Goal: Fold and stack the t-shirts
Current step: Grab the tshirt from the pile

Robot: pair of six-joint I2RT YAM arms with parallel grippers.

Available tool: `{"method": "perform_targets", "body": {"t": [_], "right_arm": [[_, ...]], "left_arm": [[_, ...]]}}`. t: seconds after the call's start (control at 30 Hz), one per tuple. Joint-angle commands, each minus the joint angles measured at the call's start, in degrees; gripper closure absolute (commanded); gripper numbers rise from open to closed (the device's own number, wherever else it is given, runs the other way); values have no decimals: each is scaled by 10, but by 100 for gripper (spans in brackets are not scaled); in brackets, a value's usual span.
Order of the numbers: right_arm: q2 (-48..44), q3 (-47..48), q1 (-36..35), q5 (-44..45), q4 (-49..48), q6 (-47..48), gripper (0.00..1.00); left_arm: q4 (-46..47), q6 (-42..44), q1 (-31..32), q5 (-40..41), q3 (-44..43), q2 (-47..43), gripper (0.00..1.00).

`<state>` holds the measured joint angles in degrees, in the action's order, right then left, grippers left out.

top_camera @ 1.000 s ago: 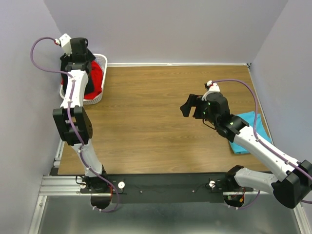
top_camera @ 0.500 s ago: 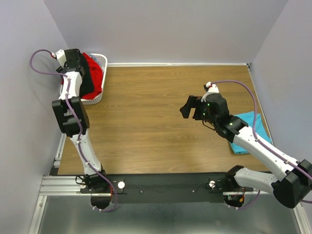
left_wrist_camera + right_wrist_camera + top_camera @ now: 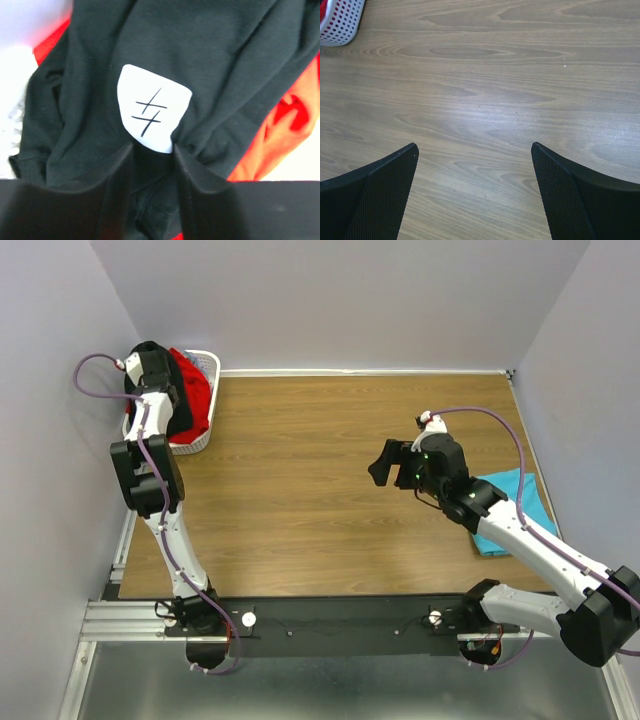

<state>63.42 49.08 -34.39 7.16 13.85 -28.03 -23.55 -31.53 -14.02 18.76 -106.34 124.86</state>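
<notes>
Upper left: grips soft black cloth t-shirt (image 3: pixel 225 65) beside white label (image 3: pixel 152 107) with narrowed left claw (image 3: pixel 151 150). Holds right claw (image 3: pixel 474 146) wide open, empty.

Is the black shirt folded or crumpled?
Crumpled: the black shirt bunches in creases over the red shirt, pinched by the left tool.

The black t-shirt (image 3: pixel 90 75) bears a white label (image 3: pixel 152 107) with a black hand-drawn crossed mark; the red t-shirt (image 3: pixel 285 125) is bright; far left, a white basket (image 3: pixel 340 22) dotted with round holes; the near-right t-shirt (image 3: pixel 508 483) is turquoise; the table (image 3: pixel 300 470) is brown wood grain.
</notes>
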Motion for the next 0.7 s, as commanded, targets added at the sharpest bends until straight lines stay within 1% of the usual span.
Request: {"method": "perform_targets", "body": {"t": [0.0, 0.03, 0.1, 0.33, 0.43, 0.53, 0.67], "right_arm": [[-2, -10, 1, -12, 13, -1, 0], [-2, -10, 1, -13, 12, -2, 0], [0, -8, 0, -17, 13, -3, 0], [9, 2, 0, -25, 12, -7, 0], [14, 8, 0, -27, 12, -9, 0], [25, 21, 0, -26, 12, -7, 0], [43, 43, 0, -20, 13, 1, 0]], "left_arm": [[7, -9, -2, -24, 5, 3, 77], [5, -6, -3, -25, -1, -5, 86], [0, -4, -2, -26, -11, -14, 100], [-14, 21, -1, -26, -50, -80, 100], [-15, 28, -1, -37, -62, -130, 100], [-6, 38, -1, -64, -67, -161, 100], [16, 58, 3, -140, -78, -223, 100]]}}
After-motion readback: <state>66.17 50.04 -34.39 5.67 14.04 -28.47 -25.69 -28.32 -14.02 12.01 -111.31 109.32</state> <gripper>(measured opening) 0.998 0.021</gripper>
